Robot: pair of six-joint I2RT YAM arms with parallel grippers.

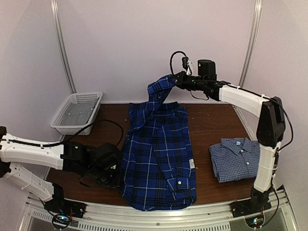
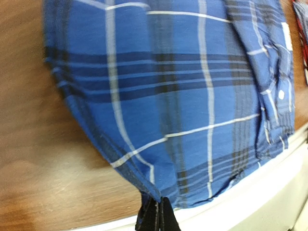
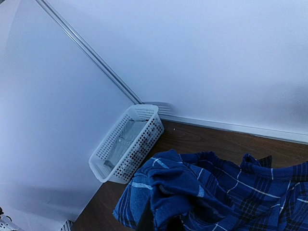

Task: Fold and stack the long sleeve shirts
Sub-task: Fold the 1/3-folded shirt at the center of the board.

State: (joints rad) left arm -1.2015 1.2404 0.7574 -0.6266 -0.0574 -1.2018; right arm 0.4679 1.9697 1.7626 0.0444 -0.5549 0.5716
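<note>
Top external view: basket point(image 1: 72, 129) sits at the table's point(image 1: 207, 120) far-left corner. Left gripper point(image 2: 155, 217) is clamped on the plaid shirt point(image 1: 156, 159) at its left hem; the shirt lies flat mid-table. Right gripper point(image 1: 174, 78) pinches its sleeve, raised above the far edge. Folded check shirt point(image 1: 236, 159) rests near the right edge.

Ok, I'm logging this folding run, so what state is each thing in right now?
plaid shirt: spread on the table, far end lifted off it.
checked shirt: folded, lying flat at the right.
basket: upright, at the far left.
left end effector: shut on the plaid shirt's near edge.
right end effector: shut on the plaid shirt's raised end.
</note>
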